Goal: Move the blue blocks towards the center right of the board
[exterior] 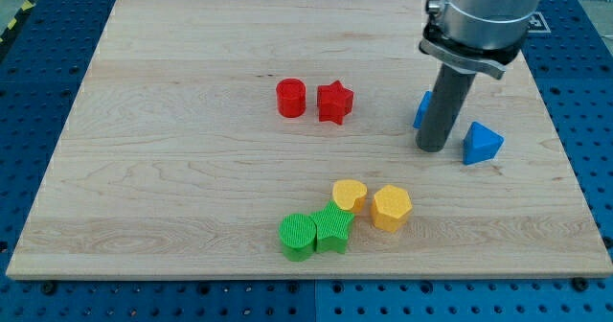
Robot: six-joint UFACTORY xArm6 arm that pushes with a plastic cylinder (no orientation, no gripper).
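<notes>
Worktop point(172, 197): red cylinder point(291, 99) and red star point(335, 102) near centre; green cylinder point(298, 237), green star point(333, 229), yellow heart point(350, 195) and yellow hexagon point(392, 208) clustered toward the bottom edge. Toward the right edge, my tip point(433, 148) stands between two blue blocks: one point(421, 111) partly hidden behind the rod, a blue triangle point(482, 144) just beside. No jawed tool fitted.

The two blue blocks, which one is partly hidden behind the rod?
The blue block on the view's left of my tip; only its edge shows. The blue triangular block on the right sits fully visible.
</notes>
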